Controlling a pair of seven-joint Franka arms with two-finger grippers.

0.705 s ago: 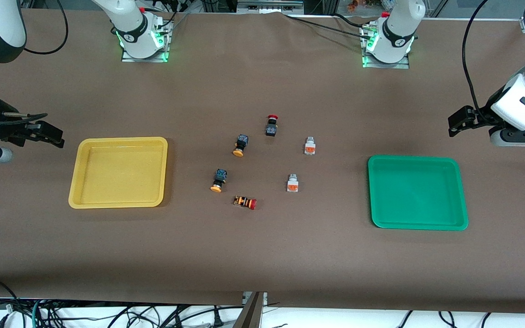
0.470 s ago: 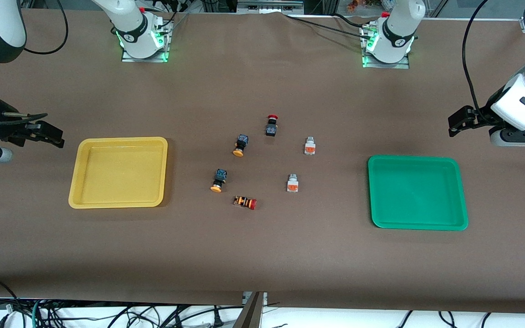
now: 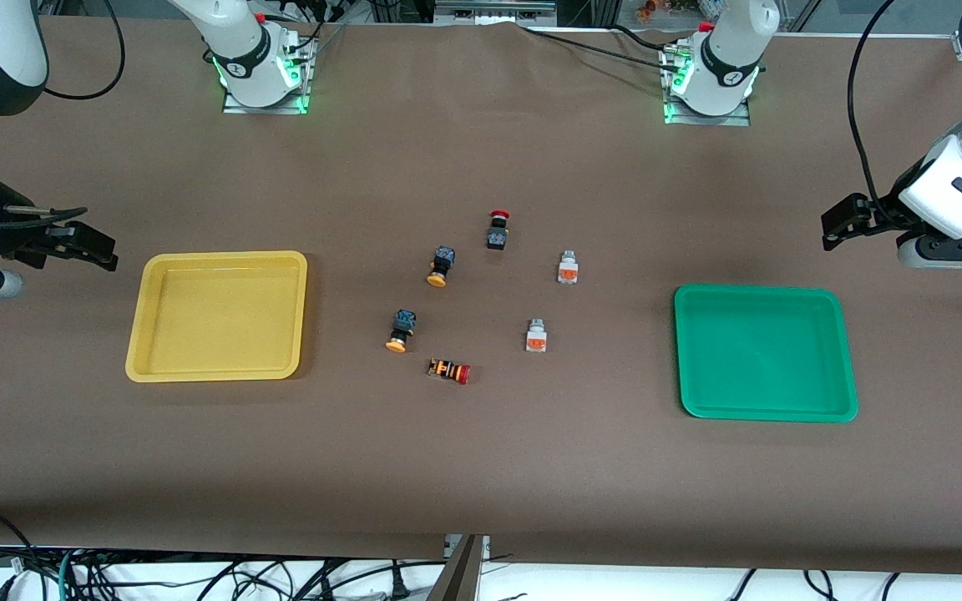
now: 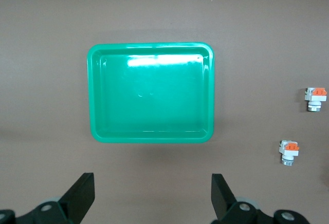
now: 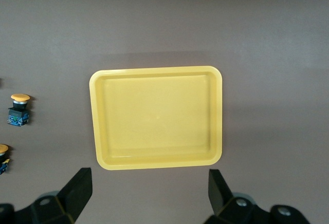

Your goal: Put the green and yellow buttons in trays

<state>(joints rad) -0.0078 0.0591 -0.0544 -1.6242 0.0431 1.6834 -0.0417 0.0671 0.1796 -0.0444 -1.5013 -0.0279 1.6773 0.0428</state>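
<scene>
Front view: six buttons (image 3: 440,266) between trays (image 3: 218,316)

mid-table: six switches (image 3: 481,292) spread loosely, gaps between each | yellow tray (image 3: 140,334) toward right arm's end, green tray (image 3: 847,351) toward left arm's end, both hold nothing | bare cloth (image 3: 481,467) nearer the camera

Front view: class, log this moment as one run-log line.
left gripper: open, waiting | right gripper: open, waiting | yellow tray, green tray: empty | buttons: on table
</scene>
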